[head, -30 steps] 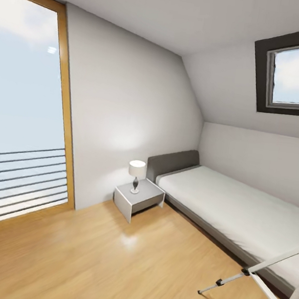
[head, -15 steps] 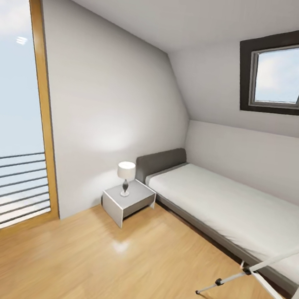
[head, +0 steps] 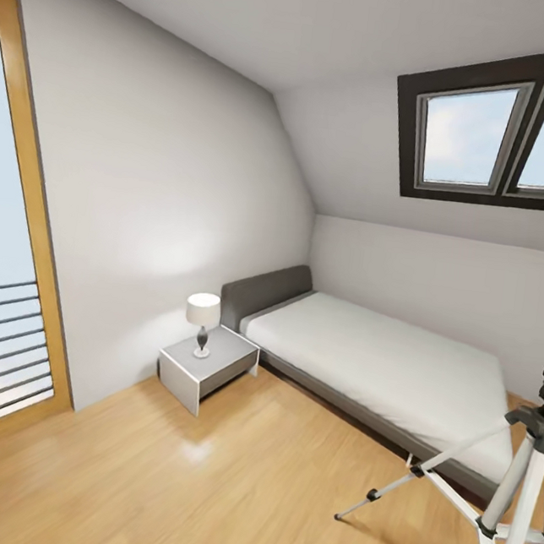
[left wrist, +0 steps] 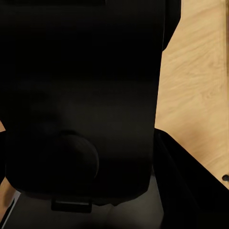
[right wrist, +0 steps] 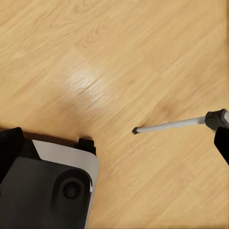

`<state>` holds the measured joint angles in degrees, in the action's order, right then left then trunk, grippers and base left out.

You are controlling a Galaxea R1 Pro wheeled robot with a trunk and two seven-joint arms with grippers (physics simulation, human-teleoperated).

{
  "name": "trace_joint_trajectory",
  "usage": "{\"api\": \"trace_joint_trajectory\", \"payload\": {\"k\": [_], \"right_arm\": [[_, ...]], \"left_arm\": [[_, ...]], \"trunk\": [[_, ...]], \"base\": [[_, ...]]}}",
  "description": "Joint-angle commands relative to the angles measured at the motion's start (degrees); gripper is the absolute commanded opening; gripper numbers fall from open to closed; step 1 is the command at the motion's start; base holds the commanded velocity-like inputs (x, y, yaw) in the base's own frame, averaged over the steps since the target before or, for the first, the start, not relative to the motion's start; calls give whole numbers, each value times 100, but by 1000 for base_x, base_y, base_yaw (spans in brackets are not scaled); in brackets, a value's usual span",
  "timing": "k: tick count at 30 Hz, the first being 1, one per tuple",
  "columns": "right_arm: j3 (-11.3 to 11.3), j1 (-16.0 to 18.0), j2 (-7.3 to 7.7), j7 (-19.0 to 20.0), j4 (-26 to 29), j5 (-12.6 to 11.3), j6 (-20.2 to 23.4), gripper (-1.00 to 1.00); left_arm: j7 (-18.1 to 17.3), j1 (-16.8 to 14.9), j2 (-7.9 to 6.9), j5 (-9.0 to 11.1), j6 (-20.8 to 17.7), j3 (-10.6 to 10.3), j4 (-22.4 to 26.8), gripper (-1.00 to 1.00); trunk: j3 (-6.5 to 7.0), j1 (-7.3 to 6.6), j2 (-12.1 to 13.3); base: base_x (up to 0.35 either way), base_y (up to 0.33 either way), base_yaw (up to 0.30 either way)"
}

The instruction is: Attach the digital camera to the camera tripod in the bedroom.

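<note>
Head view: the tall silver-legged camera tripod with black joints and black pan head (head: 522,473) stands on the light wood plank floor (head: 219,495) at the right edge of the frame, near the foot of the low grey bed with a white mattress (head: 371,365). Its long axis is upright, with 1 leg splayed left toward the room's centre. The frame edge cuts off part of the head and the right-hand leg. Judged from this view, the tripod lies ahead and to the robot's right, so the right arm is the nearer one. A small grey bedside table (head: 206,368) carrying a white-shaded lamp (head: 202,321) sits against the wall, well apart from the tripod.

Left wrist view: a large black mass fills most of the frame, too dark to resolve. Whether it is the digital camera or gripper hardware cannot be told, and neither can the left pincer's opening.

Right wrist view: 1 silver tripod leg with a black foot (right wrist: 177,124) lies across the wood floor. The right pincer's opening cannot be told here.
</note>
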<state>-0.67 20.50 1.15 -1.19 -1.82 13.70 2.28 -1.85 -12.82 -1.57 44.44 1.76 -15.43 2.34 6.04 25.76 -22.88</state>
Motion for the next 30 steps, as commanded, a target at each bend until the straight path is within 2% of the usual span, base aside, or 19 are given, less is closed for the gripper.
{"api": "trace_joint_trajectory", "payload": {"k": [1,30], "right_arm": [[-4,6,-1,-12,-11,45,11,100],[19,6,2,-8,-11,5,34,100]], "left_arm": [[-18,-1,-1,47,17,-50,-5,-100],[-16,-1,2,59,17,-23,-5,-100]], "trunk": [[-2,2,-4],[-2,2,-4]], "base": [[0,1,-240],[0,0,-264]]}}
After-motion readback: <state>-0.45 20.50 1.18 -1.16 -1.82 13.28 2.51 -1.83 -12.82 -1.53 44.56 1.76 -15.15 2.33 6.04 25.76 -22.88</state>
